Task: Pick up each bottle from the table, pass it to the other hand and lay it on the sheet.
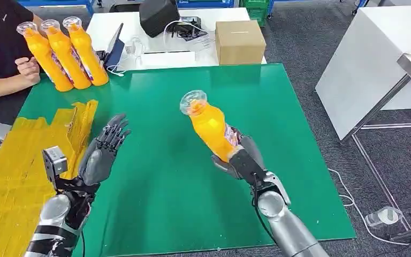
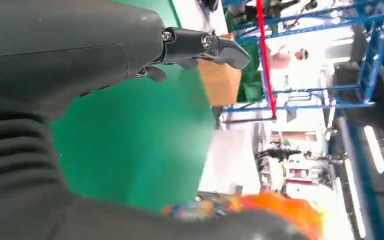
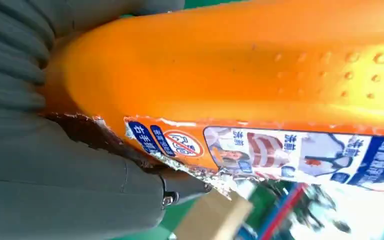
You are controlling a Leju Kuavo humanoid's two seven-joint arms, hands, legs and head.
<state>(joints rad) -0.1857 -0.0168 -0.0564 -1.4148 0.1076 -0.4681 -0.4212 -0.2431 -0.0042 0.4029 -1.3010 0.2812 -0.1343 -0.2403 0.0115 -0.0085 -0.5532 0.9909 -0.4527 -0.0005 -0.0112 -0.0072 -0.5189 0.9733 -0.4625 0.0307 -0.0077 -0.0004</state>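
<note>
1. Start at the far left: a person in a dark top point(image 1: 0, 48) sits at the table corner, and just beside their hand three tall orange plastic bottles with clear caps point(image 1: 67, 51) stand in a tight row on the green table mat point(image 1: 166, 176). You can judge these three as waiting to be picked up.

2. Below them lies the crinkled yellow sheet point(image 1: 16, 171), covering the left edge of the table. No bottle rests on it, so by this view nothing has been delivered yet.

3. Your left hand point(image 1: 104, 150) is raised over the mat just beside the sheet, palm turned toward the middle, fingers spread apart and holding nothing. It looks ready to receive.

4. Move right to the middle: a fourth orange bottle with a printed label point(image 1: 208, 126) is lifted off the table, tilted with its clear cap up and toward the left. In the right wrist view the bottle's body sits pressed against the grey palm.

5. Your right hand point(image 1: 241, 158) grips that bottle around its lower part. A clear gap of mat separates the two hands, so the handover is not yet made.

6. What is left, as you can judge: pass this bottle across, lay it on the sheet, then repeat for the three standing bottles.
</note>
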